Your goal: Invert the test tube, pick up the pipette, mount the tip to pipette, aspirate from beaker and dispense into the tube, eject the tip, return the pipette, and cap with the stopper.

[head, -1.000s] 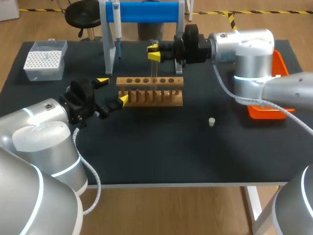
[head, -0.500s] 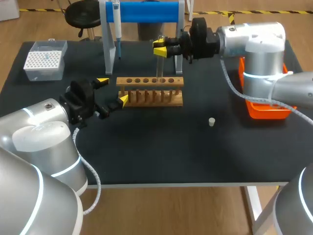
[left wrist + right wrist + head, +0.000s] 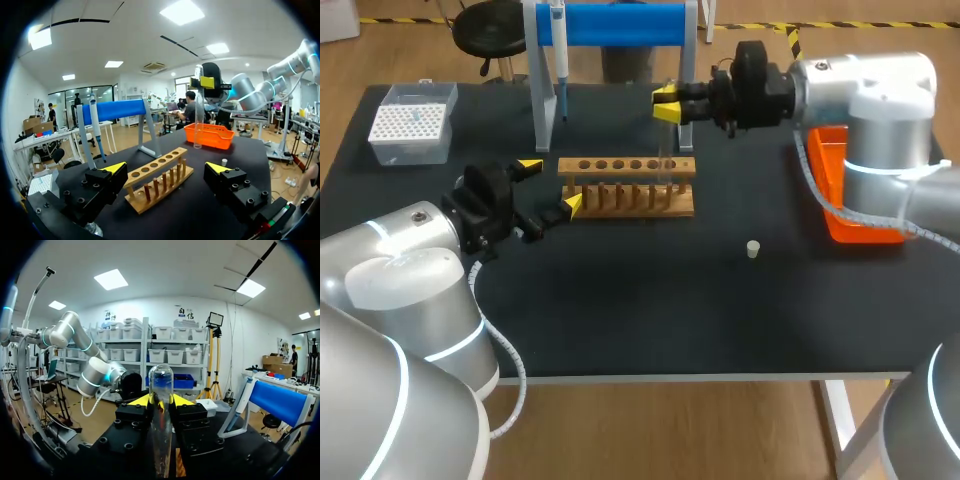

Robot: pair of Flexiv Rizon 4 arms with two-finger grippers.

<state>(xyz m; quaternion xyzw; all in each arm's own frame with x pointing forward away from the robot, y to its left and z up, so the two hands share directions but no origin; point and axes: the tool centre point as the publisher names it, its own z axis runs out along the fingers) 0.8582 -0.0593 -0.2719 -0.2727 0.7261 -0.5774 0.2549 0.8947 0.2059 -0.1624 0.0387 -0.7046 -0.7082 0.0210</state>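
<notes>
While the test tube (image 3: 667,150) hangs upright with its rounded end uppermost, the right gripper (image 3: 667,103) is clamped on it just below that end, a yellow tip on each side; the right wrist view shows the glass (image 3: 161,440) running down between the fingers (image 3: 141,400). In the head view the tube's lower end overlaps the right end of the wooden rack (image 3: 627,185); whether they touch cannot be told. Behind the rack, the pipette (image 3: 559,60) hangs on the blue-barred stand (image 3: 620,25). The orange tray (image 3: 840,190) lies to the right, the stopper (image 3: 753,249) on the table (image 3: 650,300) nearer the front, and the tip box (image 3: 413,122) far left. The left gripper (image 3: 550,185) sits at the rack's left end, fingers spread wide and holding nothing, well apart from the tube.
</notes>
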